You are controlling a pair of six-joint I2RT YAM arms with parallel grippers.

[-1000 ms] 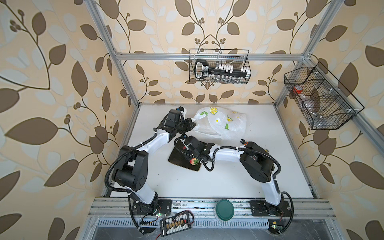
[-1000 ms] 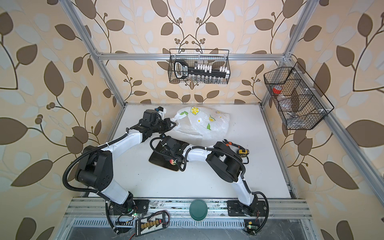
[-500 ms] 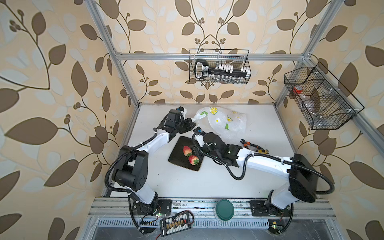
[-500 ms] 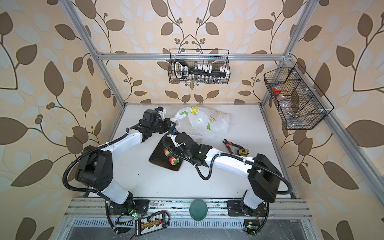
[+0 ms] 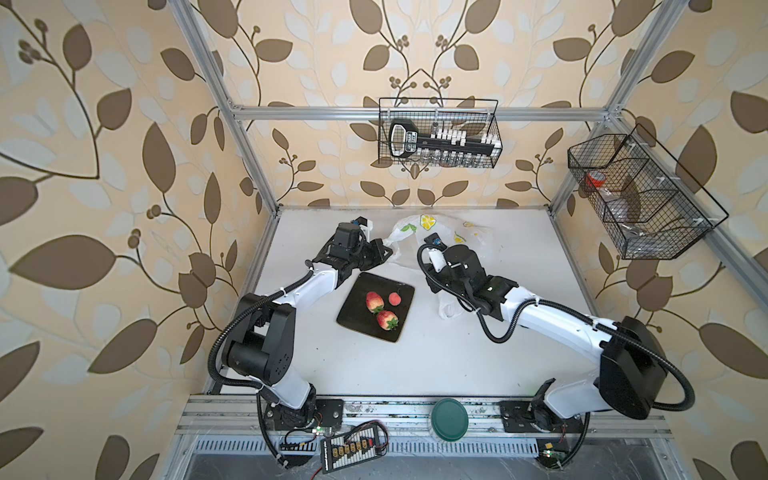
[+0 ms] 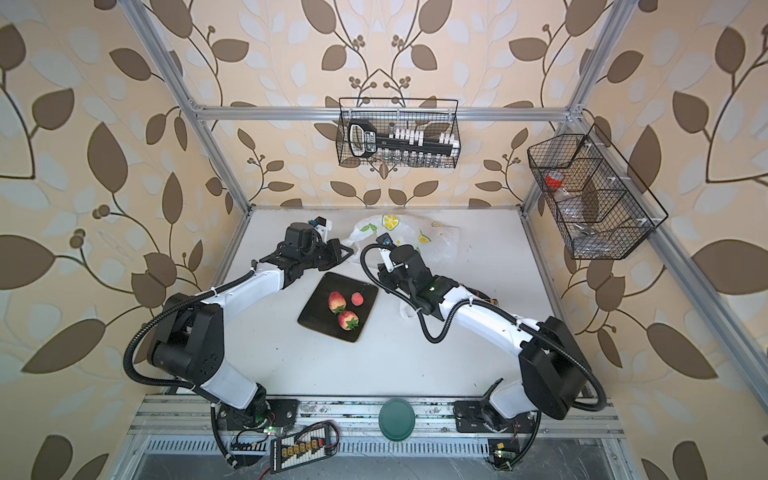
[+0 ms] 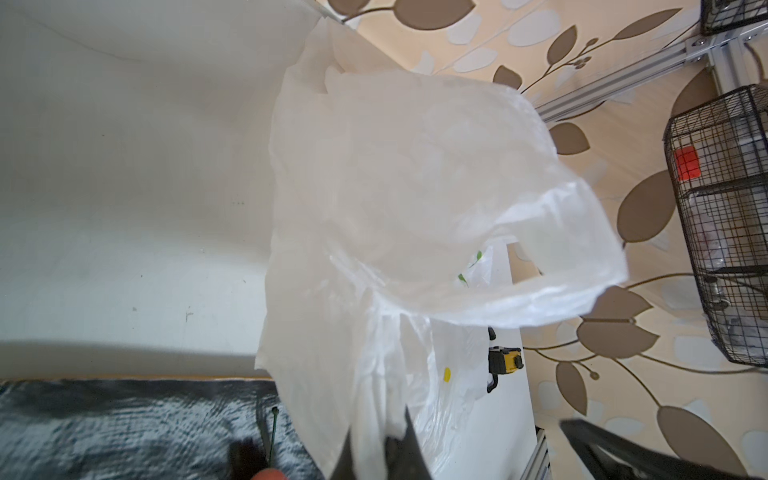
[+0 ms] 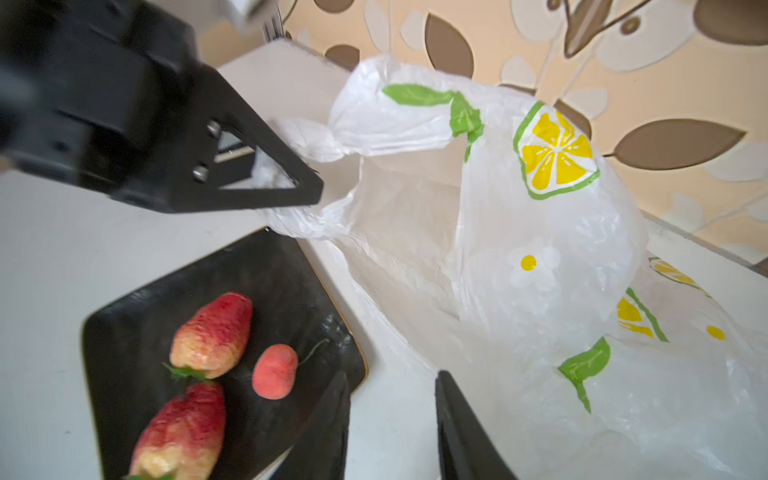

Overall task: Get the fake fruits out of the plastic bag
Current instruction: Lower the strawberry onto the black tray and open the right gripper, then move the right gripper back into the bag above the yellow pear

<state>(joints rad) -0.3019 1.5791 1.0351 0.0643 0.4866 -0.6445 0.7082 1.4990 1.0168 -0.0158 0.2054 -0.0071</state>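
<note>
The plastic bag (image 5: 455, 235) lies crumpled at the back of the table, white with lemon prints, also seen in the right wrist view (image 8: 540, 232). My left gripper (image 5: 384, 251) is shut on a bunched edge of the bag (image 7: 415, 187) and holds it up. Two strawberries (image 5: 374, 301) (image 5: 387, 320) and a small red fruit (image 5: 394, 298) lie on the black plate (image 5: 353, 318). My right gripper (image 8: 392, 374) is partly open with nothing between its fingers, over the bare table between the plate's corner (image 8: 332, 332) and the bag. No fruit shows inside the bag.
A bag handle loop (image 5: 448, 309) lies under my right arm. A yellow-black tool (image 7: 503, 361) lies on the table beyond the bag. Wire baskets hang on the back wall (image 5: 438, 137) and the right wall (image 5: 640, 199). A green lid (image 5: 449, 419) sits on the front rail.
My right gripper has left the plate and swung right and back toward the bag, its jaws narrowing. The small red fruit now shows on the plate. The left gripper keeps its hold.
</note>
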